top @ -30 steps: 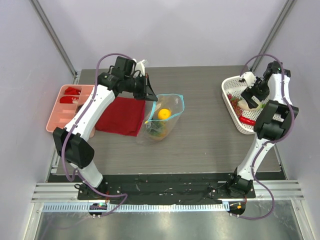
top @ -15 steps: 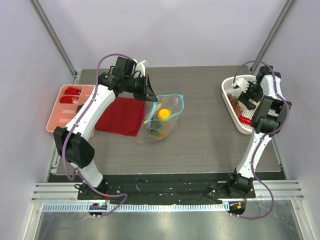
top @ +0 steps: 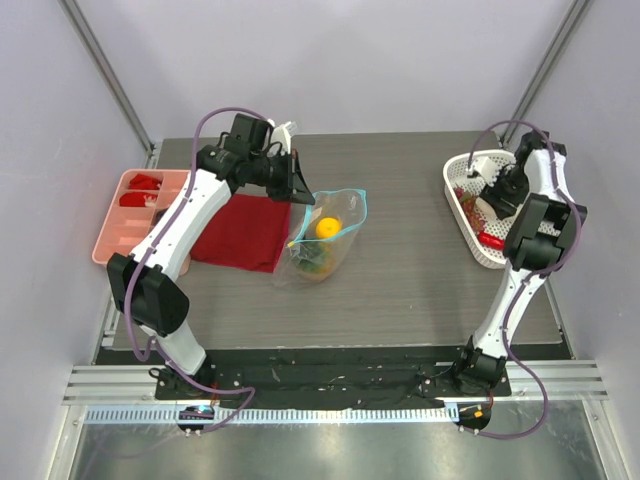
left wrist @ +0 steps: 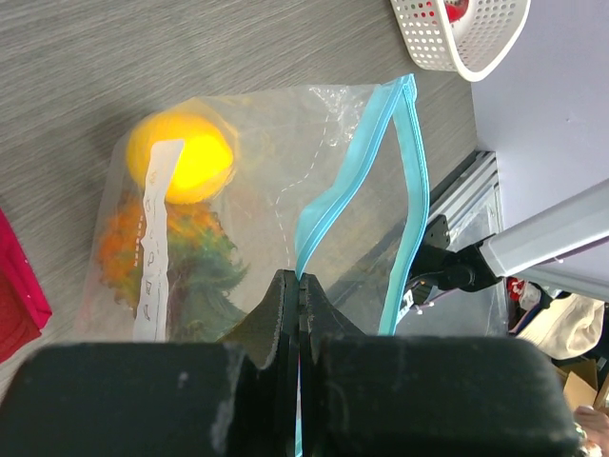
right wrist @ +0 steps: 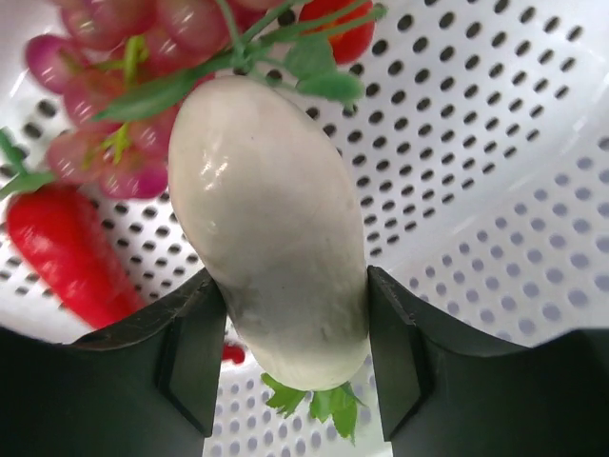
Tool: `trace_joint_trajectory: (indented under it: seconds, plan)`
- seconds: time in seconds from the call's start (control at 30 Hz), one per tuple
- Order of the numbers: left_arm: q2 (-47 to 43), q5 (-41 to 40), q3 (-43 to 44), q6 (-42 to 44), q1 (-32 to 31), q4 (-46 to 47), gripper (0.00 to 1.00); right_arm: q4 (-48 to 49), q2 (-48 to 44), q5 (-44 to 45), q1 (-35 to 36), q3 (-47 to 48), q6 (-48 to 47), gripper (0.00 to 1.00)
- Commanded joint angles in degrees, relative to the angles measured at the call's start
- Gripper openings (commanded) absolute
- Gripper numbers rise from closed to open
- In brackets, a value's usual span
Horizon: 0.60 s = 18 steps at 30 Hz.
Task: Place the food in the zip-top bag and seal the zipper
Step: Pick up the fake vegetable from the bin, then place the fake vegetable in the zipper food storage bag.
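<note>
The clear zip-top bag (top: 322, 240) lies mid-table with its mouth open toward the back. An orange (left wrist: 181, 157) and a pineapple (left wrist: 171, 248) are inside it. My left gripper (left wrist: 300, 281) is shut on the left side of the teal zipper (left wrist: 404, 190) and holds that edge up. My right gripper (right wrist: 295, 278) is down in the white basket (top: 470, 170). Its two fingers press against both sides of the cream-white radish (right wrist: 266, 200), whose green leaves point toward the camera. Beside the radish lie a red chili (right wrist: 67, 252) and a bunch of pink grapes (right wrist: 105, 133).
A folded red cloth (top: 243, 230) lies just left of the bag. A pink divided tray (top: 112, 240) sits at the table's left edge. The basket is at the far right, and a round red piece (right wrist: 343, 33) lies in it beyond the radish.
The right gripper has dropped deeper into the basket and its jaws have narrowed onto the radish. The left gripper and the bag have stayed where they were.
</note>
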Motion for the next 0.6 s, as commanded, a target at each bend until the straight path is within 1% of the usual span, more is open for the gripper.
trace_joint_trajectory:
  seconds: [0.0, 0.13, 0.17, 0.2, 0.23, 0.27, 0.3, 0.33, 0.37, 0.4, 0.43, 0.47, 0.5, 0.53, 0.57]
  plan:
    - [-0.7, 0.2, 0.0, 1.0, 0.0, -0.5, 0.00, -3.8, -11.4, -4.5, -1.0, 1.1, -1.6, 0.22]
    - [-0.5, 0.0, -0.2, 1.5, 0.0, -0.9, 0.00, -7.0, -17.1, -9.7, -1.0, 3.0, -0.3, 0.11]
    - [-0.3, 0.4, -0.3, 1.6, 0.0, -0.7, 0.00, -8.8, -18.3, -17.5, -0.9, 5.5, 2.5, 0.04]
    - [-0.3, 0.6, -0.3, 1.5, 0.1, -0.7, 0.00, -9.9, -18.9, -21.0, -0.8, 8.9, 4.2, 0.01]
    - [-0.2, 0.8, -0.4, 1.3, 0.0, -0.7, 0.00, -11.8, -19.5, -25.2, -0.5, 10.6, 8.5, 0.01]
    - [-0.1, 1.1, -0.4, 1.3, 0.2, -0.5, 0.00, -12.5, -21.4, -32.7, 0.7, 12.1, 10.3, 0.01]
    - [-0.1, 1.6, -0.4, 1.1, 0.2, -0.4, 0.00, -12.5, -22.5, -37.4, 1.3, 13.4, 13.3, 0.01]
    - [0.0, 2.0, -0.3, 1.0, 0.2, -0.4, 0.00, -9.3, -23.8, -41.2, 2.4, 13.2, 16.8, 0.01]
    - [-0.1, 2.5, -0.3, 1.0, 0.2, -0.2, 0.00, -6.7, -27.3, -48.4, 4.6, 12.3, 25.1, 0.01]
    - [0.0, 3.0, -0.3, 1.0, 0.3, -0.2, 0.00, -3.6, -29.2, -51.2, 6.4, 9.2, 29.1, 0.01]
    - [-0.1, 3.5, -0.2, 1.1, 0.2, -0.2, 0.00, 5.2, -31.6, -53.9, 8.1, 6.7, 33.3, 0.01]
    - [-0.1, 3.9, -0.3, 1.2, 0.3, -0.1, 0.00, 11.6, -36.4, -56.7, 9.8, 3.5, 44.6, 0.01]
    - [-0.1, 4.2, -0.3, 1.3, 0.4, -0.1, 0.00, 19.5, -39.6, -59.4, 14.0, -5.3, 51.3, 0.01]
    - [-0.3, 4.7, -0.3, 1.4, 0.4, -0.1, 0.00, 41.0, -42.5, -59.3, 16.2, -10.8, 60.9, 0.01]
    - [-0.1, 5.2, -0.2, 1.4, 0.6, 0.0, 0.00, 52.8, -45.2, -59.1, 18.6, -16.4, 75.5, 0.01]
